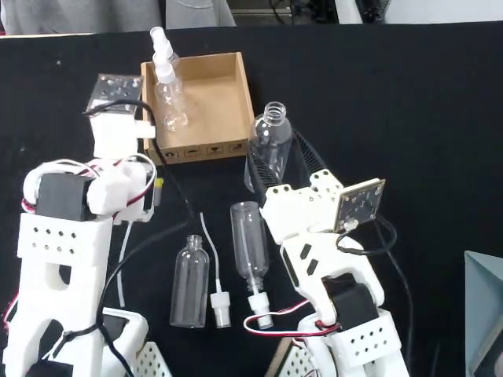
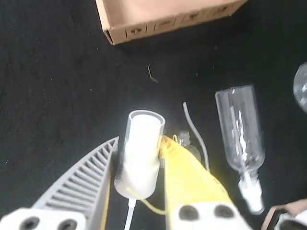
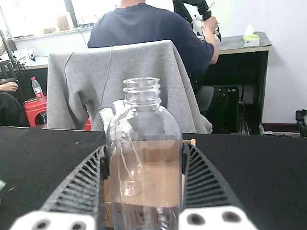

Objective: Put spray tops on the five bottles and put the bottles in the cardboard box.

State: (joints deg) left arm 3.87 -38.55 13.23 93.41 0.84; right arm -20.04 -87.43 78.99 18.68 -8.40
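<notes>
Left fingers (image 2: 192,177) pinch white spray top (image 2: 140,148), lying bottle (image 2: 240,129) just beside them. My right fingers (image 3: 79,189) clamp uncapped bottle (image 3: 144,158) upright; cardboard box (image 1: 206,149) just beyond them, two sprayer-topped bottles (image 1: 174,102) inside.

I'm looking down on a bench (image 1: 409,94) covered in black cloth. The cardboard box (image 1: 206,149) sits open-topped on it toward the far side, left of centre. Nearer to me, three things lie flat on the cloth, close together. An uncapped bottle (image 1: 190,281) lies with its neck toward the box. Just beside it on the right is a loose spray top (image 1: 220,305), its thin dip tube running toward the box. Right of that lies a capped bottle (image 1: 250,247), base toward the box and sprayer toward the near edge. The two arms (image 1: 47,314) stand at the near edge, one on either side of these.
</notes>
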